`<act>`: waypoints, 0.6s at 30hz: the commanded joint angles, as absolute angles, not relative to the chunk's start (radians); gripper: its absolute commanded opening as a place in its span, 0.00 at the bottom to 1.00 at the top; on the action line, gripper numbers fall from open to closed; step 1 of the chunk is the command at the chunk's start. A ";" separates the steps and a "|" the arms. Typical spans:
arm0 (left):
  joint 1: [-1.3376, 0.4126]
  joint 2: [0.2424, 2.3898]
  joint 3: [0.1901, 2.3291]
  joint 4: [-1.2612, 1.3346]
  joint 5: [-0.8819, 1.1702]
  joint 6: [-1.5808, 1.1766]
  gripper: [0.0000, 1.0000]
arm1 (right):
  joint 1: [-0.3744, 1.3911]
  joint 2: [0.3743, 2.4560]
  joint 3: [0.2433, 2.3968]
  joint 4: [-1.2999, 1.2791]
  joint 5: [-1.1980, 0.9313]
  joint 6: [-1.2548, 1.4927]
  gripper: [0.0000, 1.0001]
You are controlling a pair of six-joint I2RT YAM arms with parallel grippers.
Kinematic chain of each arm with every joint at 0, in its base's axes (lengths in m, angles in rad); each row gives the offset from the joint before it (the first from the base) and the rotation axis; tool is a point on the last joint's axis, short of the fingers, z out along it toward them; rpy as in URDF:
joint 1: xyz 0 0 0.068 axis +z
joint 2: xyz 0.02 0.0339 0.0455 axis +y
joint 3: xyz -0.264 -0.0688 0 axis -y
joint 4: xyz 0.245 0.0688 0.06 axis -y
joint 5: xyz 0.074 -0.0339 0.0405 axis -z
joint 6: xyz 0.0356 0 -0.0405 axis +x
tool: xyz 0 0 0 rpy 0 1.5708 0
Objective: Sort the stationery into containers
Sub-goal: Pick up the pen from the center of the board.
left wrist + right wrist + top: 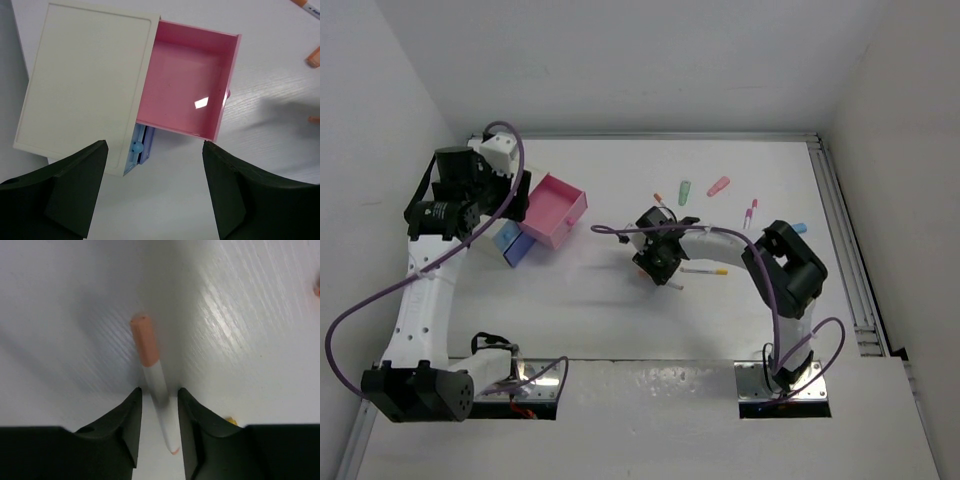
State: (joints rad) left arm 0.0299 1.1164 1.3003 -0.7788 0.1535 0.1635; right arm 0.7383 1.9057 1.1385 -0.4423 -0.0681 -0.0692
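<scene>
While the pink box (190, 85) sits empty under our spread left jaws, we judge sorting barely started; our right jaws flank a pen (151, 367), grip unclear; other pieces (718, 186) dot the surface (600, 320).

A lab test cell — bare white walls (620, 60), table (620, 330) with bolted robot arms (420, 300).

Left tool (155, 146) wide; right tool (160, 391) narrow.
</scene>
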 commanded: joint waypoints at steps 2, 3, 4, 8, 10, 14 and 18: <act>0.069 1.124 1.261 -0.732 0.143 0.184 0.83 | 0.776 1.966 1.158 -0.422 -0.026 -0.017 0.29; 0.074 1.132 1.256 -0.717 0.156 0.181 0.83 | 0.785 1.974 1.158 -0.414 -0.025 -0.017 0.23; 0.081 1.140 1.256 -0.713 0.164 0.179 0.83 | 0.791 1.991 1.175 -0.422 -0.020 -0.012 0.11; 0.116 1.178 1.278 -0.706 0.208 0.172 0.83 | 0.776 1.996 1.238 -0.483 -0.064 0.034 0.00; 0.132 1.184 1.285 -0.704 0.219 0.169 0.82 | 0.761 1.971 1.278 -0.521 -0.107 0.089 0.00; 0.143 1.175 1.284 -0.675 0.250 0.144 0.82 | 0.698 1.841 1.331 -0.520 -0.309 0.224 0.00; 0.144 1.163 1.284 -0.658 0.282 0.109 0.82 | 0.686 1.769 1.416 -0.434 -0.393 0.362 0.00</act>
